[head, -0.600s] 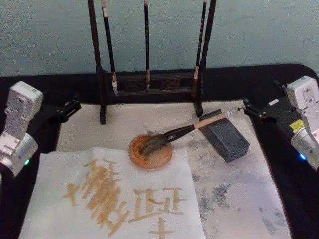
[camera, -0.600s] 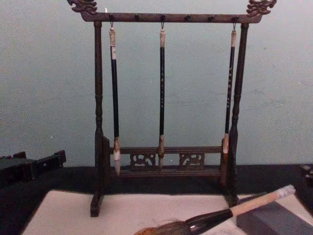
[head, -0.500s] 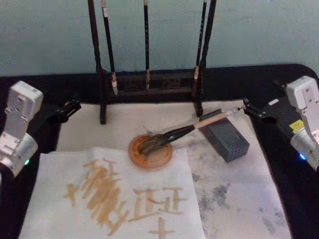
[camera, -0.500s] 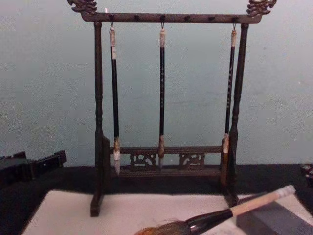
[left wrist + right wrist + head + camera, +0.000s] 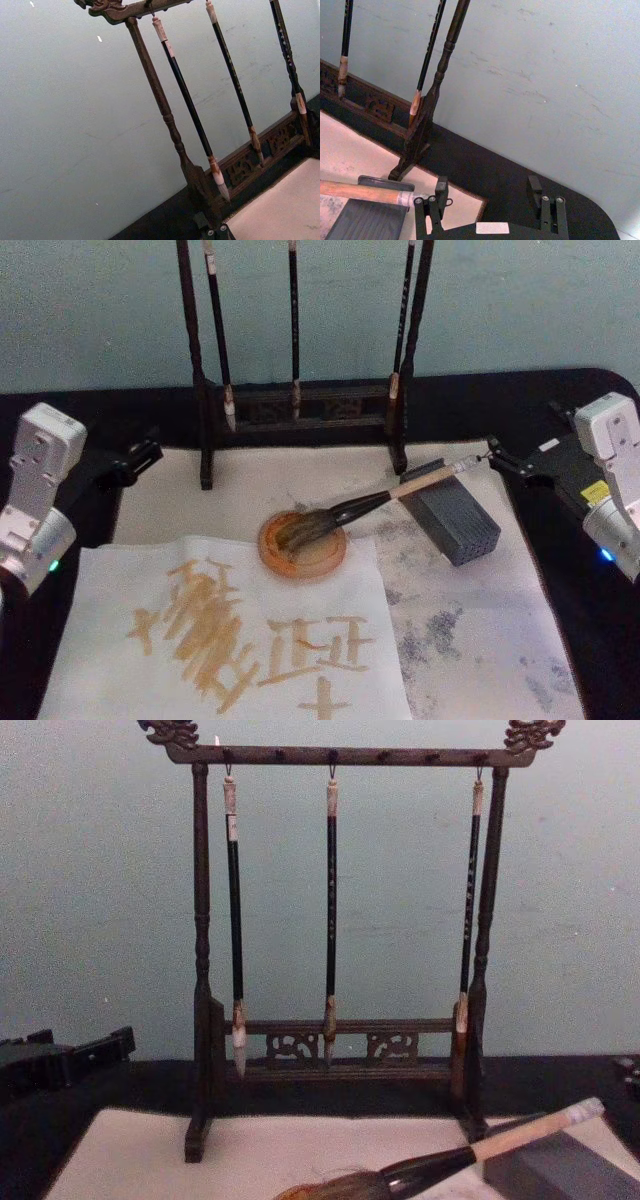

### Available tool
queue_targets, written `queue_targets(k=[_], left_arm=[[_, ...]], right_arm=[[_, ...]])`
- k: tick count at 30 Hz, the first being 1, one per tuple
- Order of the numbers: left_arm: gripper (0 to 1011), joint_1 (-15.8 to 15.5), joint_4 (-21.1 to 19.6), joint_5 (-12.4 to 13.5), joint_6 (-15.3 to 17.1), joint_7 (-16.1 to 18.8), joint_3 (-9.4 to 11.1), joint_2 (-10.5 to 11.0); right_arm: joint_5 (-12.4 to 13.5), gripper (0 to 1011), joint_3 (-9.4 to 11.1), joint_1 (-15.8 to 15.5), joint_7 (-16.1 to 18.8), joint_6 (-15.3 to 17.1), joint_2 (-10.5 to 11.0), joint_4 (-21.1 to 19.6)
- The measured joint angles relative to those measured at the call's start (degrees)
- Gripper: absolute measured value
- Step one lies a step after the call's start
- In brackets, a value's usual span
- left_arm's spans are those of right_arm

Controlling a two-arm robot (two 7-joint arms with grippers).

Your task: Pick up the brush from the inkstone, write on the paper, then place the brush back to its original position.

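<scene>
Leaving the brush (image 5: pixel 372 502) back on the inkstone (image 5: pixel 325 558), writing apparently done.
Changes almost nothing in the last half-second: lets the bristles settle a touch, keeps the right gripper (image 5: pixel 487 192) where it was. Points to a finished release, with tan characters down on the white sheet (image 5: pixel 230 640) over the paper (image 5: pixel 480 630) and, by judgement, only a pull-back left. Holds nothing; spreads its fingers (image 5: pixel 441 192) wide, with the tan handle tip just beside one finger, outside the gap. Rests head-down in the inkstone, handle propped on the grey block (image 5: pixel 460 525), in front of the rack (image 5: pixel 300 405). Parks the left gripper (image 5: pixel 140 460) at the table's left, well apart from the brush.
</scene>
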Motion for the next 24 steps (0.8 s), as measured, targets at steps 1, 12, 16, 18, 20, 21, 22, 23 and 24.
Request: queue_targets(k=[1,12,16,18,20,21,22,23,24], left_arm=[[1002,0.0,0.0,0.0,0.0,0.0,0.0,0.0],[1002,0.0,0.0,0.0,0.0,0.0,0.0,0.0],[1002,0.0,0.0,0.0,0.0,0.0,0.0,0.0],[1002,0.0,0.0,0.0,0.0,0.0,0.0,0.0],[1002,0.0,0.0,0.0,0.0,0.0,0.0,0.0],[1002,0.0,0.0,0.0,0.0,0.0,0.0,0.0],[1002,0.0,0.0,0.0,0.0,0.0,0.0,0.0],[1002,0.0,0.0,0.0,0.0,0.0,0.0,0.0],[1002,0.0,0.0,0.0,0.0,0.0,0.0,0.0]], right_arm=[[0.0,1003,0.0,0.0,0.0,0.0,0.0,0.0],[0.0,1002,0.0,0.0,0.0,0.0,0.0,0.0],[0.0,1003,0.0,0.0,0.0,0.0,0.0,0.0],[0.0,1003,0.0,0.0,0.0,0.0,0.0,0.0],[0.0,1003,0.0,0.0,0.0,0.0,0.0,0.0],[0.0,1003,0.0,0.0,0.0,0.0,0.0,0.0],[0.0,1003,0.0,0.0,0.0,0.0,0.0,0.0],[0.0,1003,0.0,0.0,0.0,0.0,0.0,0.0],[0.0,1003,0.0,0.0,0.0,0.0,0.0,0.0]])
